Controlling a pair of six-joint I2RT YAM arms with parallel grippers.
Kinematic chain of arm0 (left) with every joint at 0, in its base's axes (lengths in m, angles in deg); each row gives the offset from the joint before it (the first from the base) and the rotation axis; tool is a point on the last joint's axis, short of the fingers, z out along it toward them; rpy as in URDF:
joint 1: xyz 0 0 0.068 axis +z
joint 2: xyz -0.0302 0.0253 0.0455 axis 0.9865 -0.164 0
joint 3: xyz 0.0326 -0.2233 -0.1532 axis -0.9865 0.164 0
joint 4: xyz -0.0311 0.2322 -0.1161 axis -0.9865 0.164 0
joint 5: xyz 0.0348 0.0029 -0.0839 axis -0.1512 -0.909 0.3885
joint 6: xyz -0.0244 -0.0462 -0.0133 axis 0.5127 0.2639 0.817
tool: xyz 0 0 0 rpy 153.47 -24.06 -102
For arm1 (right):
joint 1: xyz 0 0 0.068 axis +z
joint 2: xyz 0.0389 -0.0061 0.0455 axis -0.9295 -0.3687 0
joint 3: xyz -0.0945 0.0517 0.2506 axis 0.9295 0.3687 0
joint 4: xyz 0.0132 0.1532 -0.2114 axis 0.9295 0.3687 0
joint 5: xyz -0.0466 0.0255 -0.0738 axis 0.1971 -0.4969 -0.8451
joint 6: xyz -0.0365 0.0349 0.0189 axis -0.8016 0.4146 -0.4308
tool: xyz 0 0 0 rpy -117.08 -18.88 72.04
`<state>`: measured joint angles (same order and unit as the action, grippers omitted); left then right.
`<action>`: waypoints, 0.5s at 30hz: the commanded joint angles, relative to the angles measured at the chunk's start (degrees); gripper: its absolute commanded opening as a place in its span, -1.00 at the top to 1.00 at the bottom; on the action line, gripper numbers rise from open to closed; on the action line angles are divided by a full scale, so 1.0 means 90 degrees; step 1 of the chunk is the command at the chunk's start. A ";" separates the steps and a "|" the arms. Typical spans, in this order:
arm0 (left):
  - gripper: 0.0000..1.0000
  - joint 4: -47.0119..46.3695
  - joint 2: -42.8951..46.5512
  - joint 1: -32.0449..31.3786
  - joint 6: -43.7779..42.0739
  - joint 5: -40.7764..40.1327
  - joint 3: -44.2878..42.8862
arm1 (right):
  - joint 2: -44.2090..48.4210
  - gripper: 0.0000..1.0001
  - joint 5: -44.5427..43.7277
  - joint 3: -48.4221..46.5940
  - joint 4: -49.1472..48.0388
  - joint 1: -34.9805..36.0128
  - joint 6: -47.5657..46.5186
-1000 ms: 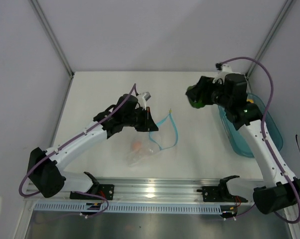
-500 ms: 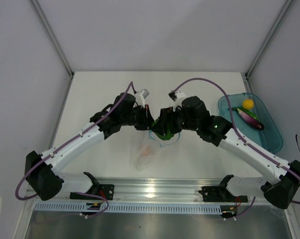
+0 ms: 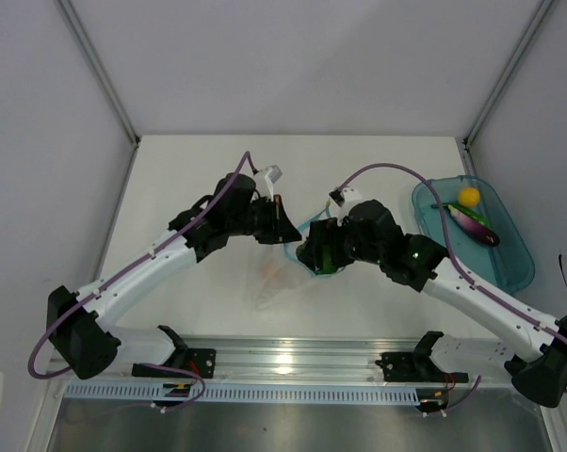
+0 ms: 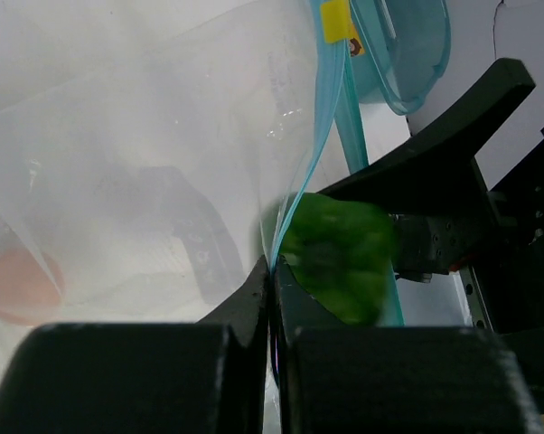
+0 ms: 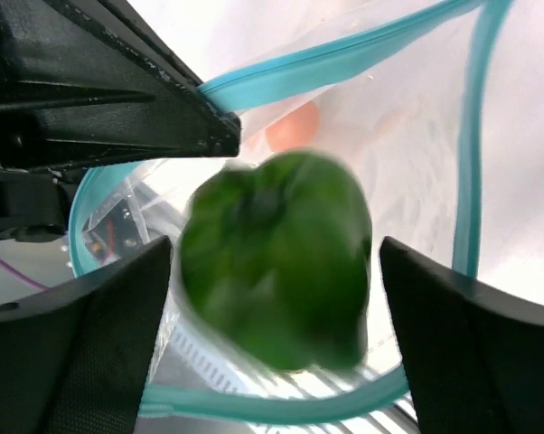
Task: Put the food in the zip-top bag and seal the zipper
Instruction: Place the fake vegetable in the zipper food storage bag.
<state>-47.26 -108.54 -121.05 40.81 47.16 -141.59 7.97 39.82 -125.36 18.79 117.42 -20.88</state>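
The green pepper [image 5: 276, 262] sits right at the mouth of the bag [image 4: 164, 136]. In your right wrist view it is a blurred lump framed by the loop of the teal zipper [image 5: 344, 63], and from above it is a green patch just beside the bag's open edge. Your right gripper [image 5: 276, 242] has its jaws spread wide with the pepper between them. A thin sliver of light shows between the pepper and the finger [image 5: 471, 344] on the right of that view, so the gripper is open around it rather than clamped. On the other side, the frames do not show whether the pepper touches the finger. Your left gripper [image 4: 272, 276] is pinched fully together on the zipper, holding one lip of the mouth up off the table [image 3: 189, 179] so the strip bows open toward the right arm. The rest of the clear plastic trails down and toward the near edge, lying crinkled on the tabletop. Deep inside the bag, near its closed end, the egg [image 4: 19, 285] rests as a pale pink-orange shape seen through the film. Well apart from all this, at the right side of the table, the teal tray [image 3: 519, 268] holds the yellow pepper [image 3: 468, 196] at its far end. The dark eggplant [image 3: 472, 221] lies just beside it, slanted across the tray.
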 commanded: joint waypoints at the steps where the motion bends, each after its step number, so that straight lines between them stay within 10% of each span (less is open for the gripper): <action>1: 0.99 -0.0265 0.0227 -0.0052 0.0124 -0.0012 -0.0284 | 0.0254 -0.99 -0.0370 -0.0054 0.0062 0.0037 -0.0016; 15: 0.99 -0.0275 0.0373 -0.0052 0.0065 -0.0012 -0.0118 | -0.0010 -0.99 -0.1015 -0.1537 0.0765 -0.0838 -0.0300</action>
<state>-48.02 -107.80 -121.05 41.62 47.21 -141.67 7.25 34.34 -134.84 23.49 114.64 -22.65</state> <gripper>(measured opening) 0.006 0.992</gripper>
